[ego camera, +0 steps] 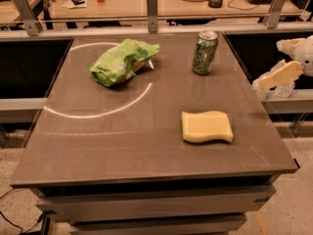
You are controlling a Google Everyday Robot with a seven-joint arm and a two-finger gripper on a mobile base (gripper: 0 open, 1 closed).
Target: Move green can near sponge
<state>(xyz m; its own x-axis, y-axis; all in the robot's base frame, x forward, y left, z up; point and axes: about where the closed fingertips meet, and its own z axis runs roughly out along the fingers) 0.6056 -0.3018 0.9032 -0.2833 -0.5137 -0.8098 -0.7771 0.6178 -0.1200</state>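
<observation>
You only get the gripper [268,83] at the right edge, off the table's [98,146] side, and its arm [305,58] is cut by the frame. Print on the can [204,53] is too small to read. Clutter on the back desk [122,6] is cropped at the top.
</observation>
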